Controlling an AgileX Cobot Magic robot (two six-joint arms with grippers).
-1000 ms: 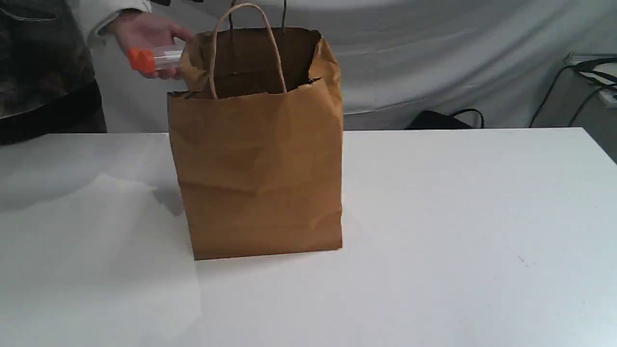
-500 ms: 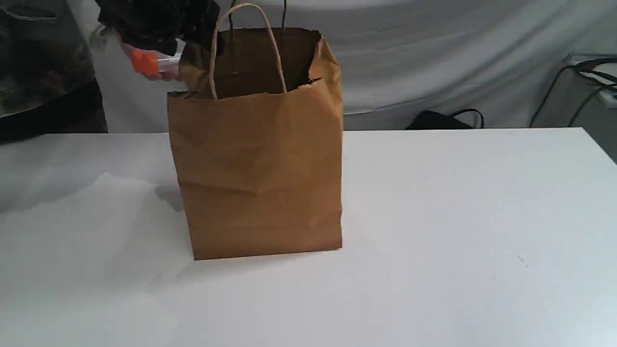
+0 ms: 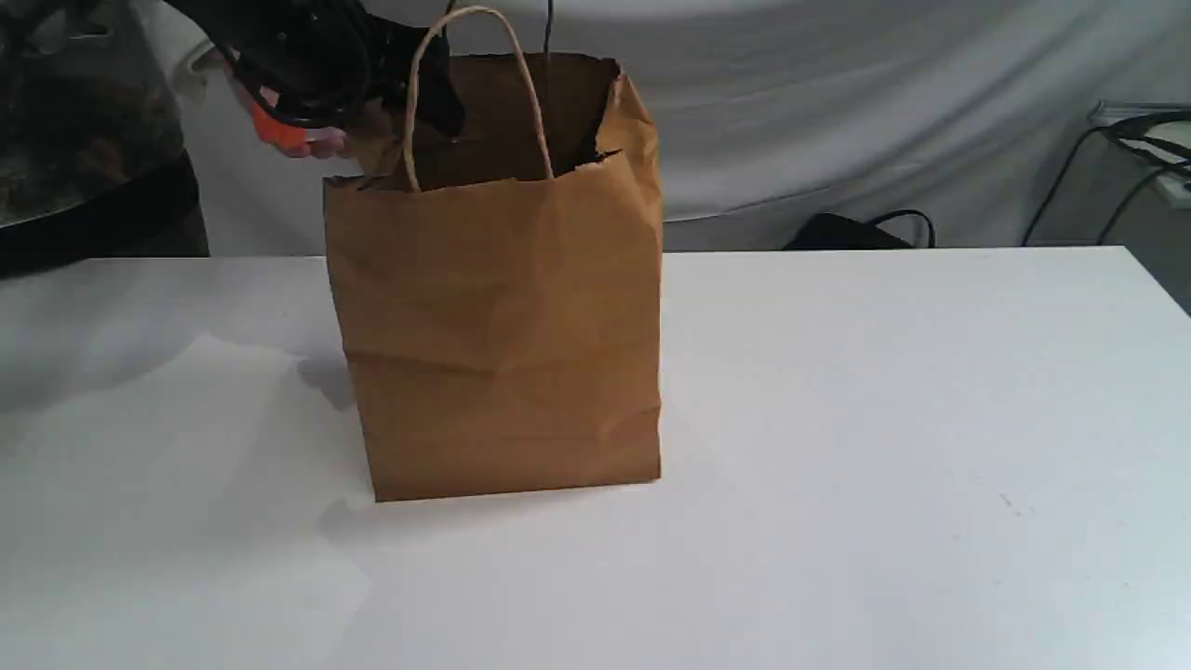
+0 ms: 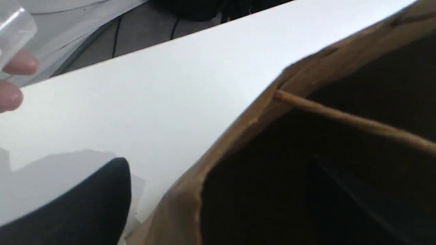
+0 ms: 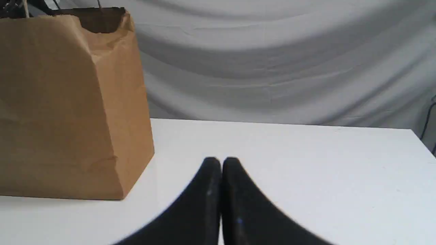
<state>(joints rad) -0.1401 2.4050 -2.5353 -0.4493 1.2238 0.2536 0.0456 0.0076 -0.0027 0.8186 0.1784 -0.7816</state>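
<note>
1. Hovering high at the far-left corner of the paper bag (image 3: 507, 316) mouth is the L claw (image 3: 372, 79). It is black, sits partly over the rim, and is just beside the near twine handle (image 3: 476, 9).
2. L claw state: open. L wrist view shows one dark finger (image 4: 85, 204) clearly; the other is faint inside the dark bag mouth.
3. Tube (image 3: 279, 132) is clear w/ an orange cap and held in a person's hand (image 3: 324, 141). It is just left of the bag top, right by the L claw, which hides most of it in the ext view. Touching the claw or not: can't tell. L wrist view shows the clear end w/ the person's fingertips (image 4: 18, 64) on it.
4. Bag stands upright w/ its mouth open on the white bench (image 3: 884, 419), left of centre. Inside is dark, so contents can't be made out.
5. R claw (image 5: 221, 163) has its fingers pressed together w/ nothing between them. It is above the bench, right of the bag and well apart from it. It does not show in the ext view.
</note>
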